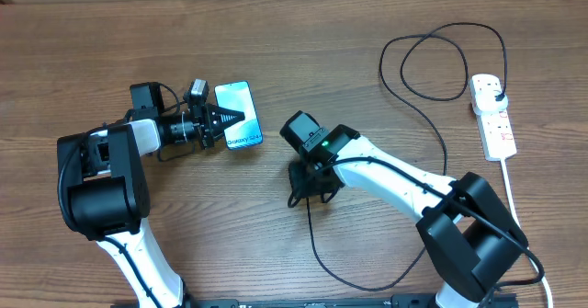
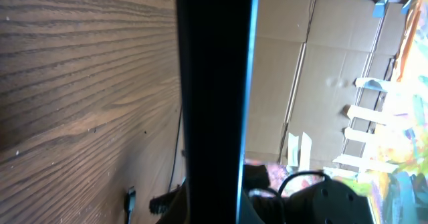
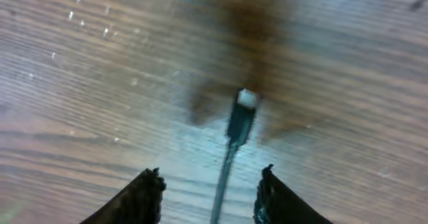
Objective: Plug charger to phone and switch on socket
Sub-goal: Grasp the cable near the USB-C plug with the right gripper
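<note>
Our left gripper point(image 1: 223, 118) is clenched on the phone point(image 1: 241, 106), which has its screen facing up. Right of the phone, our right gripper point(image 3: 208, 184) hangs released. Its fingers point(image 3: 148, 194) stand apart on either side of the charger point(image 3: 239, 120), whose connector tip lies untouched on the table point(image 1: 276, 32). Far right of the phone lies the socket point(image 1: 493, 115).

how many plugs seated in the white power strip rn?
1. A white plug sits in the outlet at the white elongated power strip's end farthest from the arms; its other outlets look bare.
</note>
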`<action>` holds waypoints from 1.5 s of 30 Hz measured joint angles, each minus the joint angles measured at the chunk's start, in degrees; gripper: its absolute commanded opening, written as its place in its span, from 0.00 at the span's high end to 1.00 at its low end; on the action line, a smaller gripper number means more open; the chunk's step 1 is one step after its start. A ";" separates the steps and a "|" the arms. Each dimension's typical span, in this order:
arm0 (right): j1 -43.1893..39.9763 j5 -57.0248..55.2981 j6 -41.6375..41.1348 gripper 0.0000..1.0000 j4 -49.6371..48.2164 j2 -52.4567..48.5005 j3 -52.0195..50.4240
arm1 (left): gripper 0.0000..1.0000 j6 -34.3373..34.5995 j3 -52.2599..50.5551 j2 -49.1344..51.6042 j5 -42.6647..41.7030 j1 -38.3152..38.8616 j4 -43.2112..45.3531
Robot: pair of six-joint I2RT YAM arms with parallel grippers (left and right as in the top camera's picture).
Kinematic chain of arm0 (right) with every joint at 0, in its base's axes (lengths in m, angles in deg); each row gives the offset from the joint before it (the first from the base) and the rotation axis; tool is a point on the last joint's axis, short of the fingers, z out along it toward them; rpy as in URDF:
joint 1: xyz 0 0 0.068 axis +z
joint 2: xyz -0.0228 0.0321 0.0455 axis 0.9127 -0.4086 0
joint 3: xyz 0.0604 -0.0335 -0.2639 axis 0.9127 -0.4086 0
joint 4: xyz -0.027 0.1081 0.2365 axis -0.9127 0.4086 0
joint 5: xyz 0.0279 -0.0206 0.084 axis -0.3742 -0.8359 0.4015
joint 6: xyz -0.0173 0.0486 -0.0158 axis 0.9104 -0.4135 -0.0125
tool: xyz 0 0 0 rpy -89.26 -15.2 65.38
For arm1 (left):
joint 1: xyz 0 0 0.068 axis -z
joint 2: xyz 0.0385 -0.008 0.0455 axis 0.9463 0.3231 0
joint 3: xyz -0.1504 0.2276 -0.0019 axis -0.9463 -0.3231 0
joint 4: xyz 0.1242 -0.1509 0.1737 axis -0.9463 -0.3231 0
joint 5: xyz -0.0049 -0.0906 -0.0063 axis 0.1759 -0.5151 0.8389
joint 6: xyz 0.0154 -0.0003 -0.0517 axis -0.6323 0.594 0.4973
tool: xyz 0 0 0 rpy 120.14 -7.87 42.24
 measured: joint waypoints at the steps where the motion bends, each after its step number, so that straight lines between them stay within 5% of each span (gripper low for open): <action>1: 0.28 0.13 -0.26 0.40 0.04 -0.15 0.00 | 0.96 0.00 0.00 0.00 0.00 0.00 0.00; 7: 3.80 0.83 -0.46 0.00 3.67 -3.69 0.57 | 0.96 0.00 0.00 0.00 0.00 0.00 -0.02; 23: 2.62 -15.85 -0.17 0.00 20.22 -5.07 2.25 | 0.96 0.00 0.00 0.00 0.02 0.00 -0.96; 40: -18.08 -13.81 0.44 0.00 15.89 -4.74 2.05 | 0.96 -0.02 -0.02 0.00 0.22 0.00 -1.07; 45: -18.97 -11.28 0.87 0.30 12.41 -4.74 1.84 | 0.96 -0.02 -0.02 0.00 0.24 0.00 -1.07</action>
